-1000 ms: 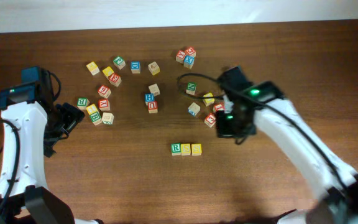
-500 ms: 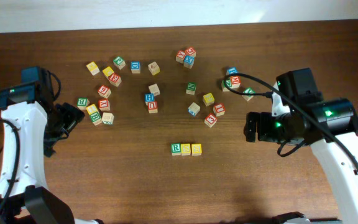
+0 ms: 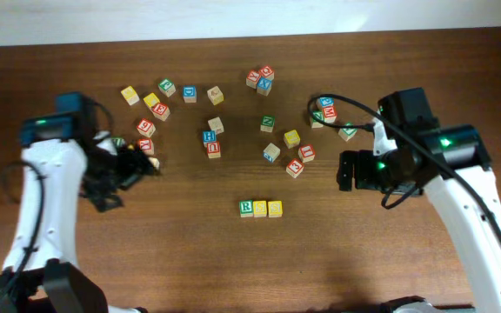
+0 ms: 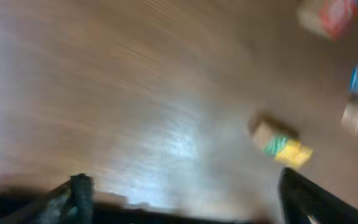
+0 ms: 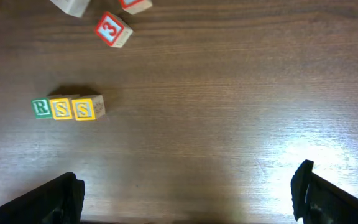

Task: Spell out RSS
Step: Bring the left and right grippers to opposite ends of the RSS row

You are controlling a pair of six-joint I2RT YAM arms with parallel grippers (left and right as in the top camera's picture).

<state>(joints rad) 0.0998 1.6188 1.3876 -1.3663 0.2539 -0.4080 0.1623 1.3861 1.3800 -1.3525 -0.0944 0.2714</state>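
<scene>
- R-S-S row (image 3: 260, 208): three touching blocks, mid-worktop (image 3: 233, 269); spelling appears complete.
- Right end effector (image 5: 188, 180): fingers apart, empty, well clear of row.
- Left end effector (image 4: 182, 183): fingers apart, empty; view blurred.
- Remaining: likely nothing.

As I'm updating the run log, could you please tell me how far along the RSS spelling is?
Done: the green R wooden cube, a yellow S wooden cube and a second yellow S wooden cube sit touching in a row, reading RSS. In hand: nothing; the right gripper and left gripper look open and empty, though the left wrist view is blurred. Left: seemingly nothing.
</scene>
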